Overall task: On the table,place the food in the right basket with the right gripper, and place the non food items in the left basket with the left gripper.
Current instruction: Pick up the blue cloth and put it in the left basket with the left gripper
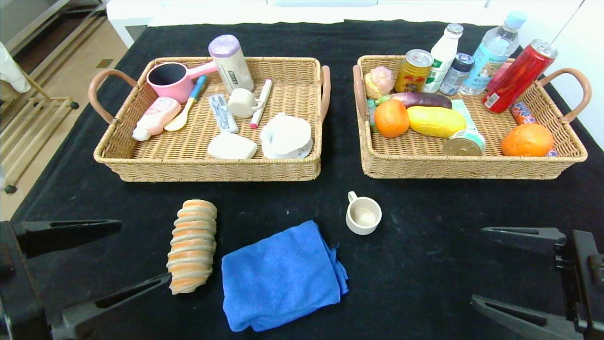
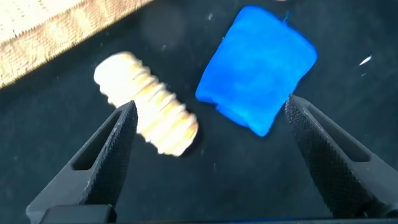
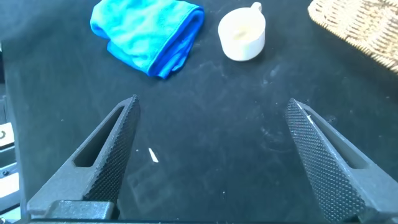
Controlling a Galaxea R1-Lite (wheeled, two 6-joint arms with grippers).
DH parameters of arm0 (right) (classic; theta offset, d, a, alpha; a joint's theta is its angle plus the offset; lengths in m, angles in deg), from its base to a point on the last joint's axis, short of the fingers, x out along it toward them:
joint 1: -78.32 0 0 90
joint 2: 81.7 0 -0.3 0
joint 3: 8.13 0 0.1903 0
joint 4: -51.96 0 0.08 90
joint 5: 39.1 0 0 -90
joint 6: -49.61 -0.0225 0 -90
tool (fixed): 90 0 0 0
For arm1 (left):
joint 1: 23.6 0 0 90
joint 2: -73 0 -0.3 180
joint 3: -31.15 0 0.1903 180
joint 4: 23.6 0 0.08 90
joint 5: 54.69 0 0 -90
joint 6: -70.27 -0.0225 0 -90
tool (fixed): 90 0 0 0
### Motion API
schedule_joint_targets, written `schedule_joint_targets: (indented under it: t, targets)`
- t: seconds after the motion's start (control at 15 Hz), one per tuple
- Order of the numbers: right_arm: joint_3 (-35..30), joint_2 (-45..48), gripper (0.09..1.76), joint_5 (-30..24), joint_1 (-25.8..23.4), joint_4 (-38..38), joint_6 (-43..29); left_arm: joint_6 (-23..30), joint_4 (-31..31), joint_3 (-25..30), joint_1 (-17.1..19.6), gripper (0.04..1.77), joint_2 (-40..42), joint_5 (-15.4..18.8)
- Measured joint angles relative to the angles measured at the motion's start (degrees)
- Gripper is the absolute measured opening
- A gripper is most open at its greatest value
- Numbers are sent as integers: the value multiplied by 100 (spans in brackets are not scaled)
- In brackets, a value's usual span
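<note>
On the black table (image 1: 424, 264) lie a ridged striped bread roll (image 1: 192, 245), a folded blue cloth (image 1: 281, 276) and a cream cup (image 1: 363, 216). My left gripper (image 1: 144, 252) is open and empty, its fingertips well above the table. In the left wrist view its fingers (image 2: 211, 104) frame the roll (image 2: 146, 112) and the cloth (image 2: 258, 62). My right gripper (image 1: 477, 266) is open and empty at the near right. In its wrist view (image 3: 212, 101) the cup (image 3: 241, 34) and the cloth (image 3: 146, 31) lie ahead. The yellow fruit (image 1: 435, 121), orange (image 1: 391, 118) and tin (image 1: 465, 143) lie in the right basket (image 1: 472, 167).
The left basket (image 1: 207, 165) holds a pink pot, a bottle, a tube, a cup and other non-food items. The right basket also holds cans, bottles, an aubergine and a round orange bun (image 1: 527, 140). Black cloth lies between the baskets and the grippers.
</note>
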Motion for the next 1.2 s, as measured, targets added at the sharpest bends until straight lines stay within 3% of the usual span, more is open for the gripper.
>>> schedule_joint_targets:
  t: [0.27,0.53,1.0,1.2]
  targets:
    - [-1,33,170,-4,-118,-5,-27,44,-662,-304,79,172,-383,-343]
    - [55,35,170,-9,-305,11,-32,466,-789,-720,33,172,-989,-848]
    - [85,38,170,-13,-361,1,-49,1509,-1453,-1952,-894,172,-2122,-980]
    - [95,22,170,-11,-363,4,-46,1540,-1477,-2037,-1261,172,-2543,-1369]
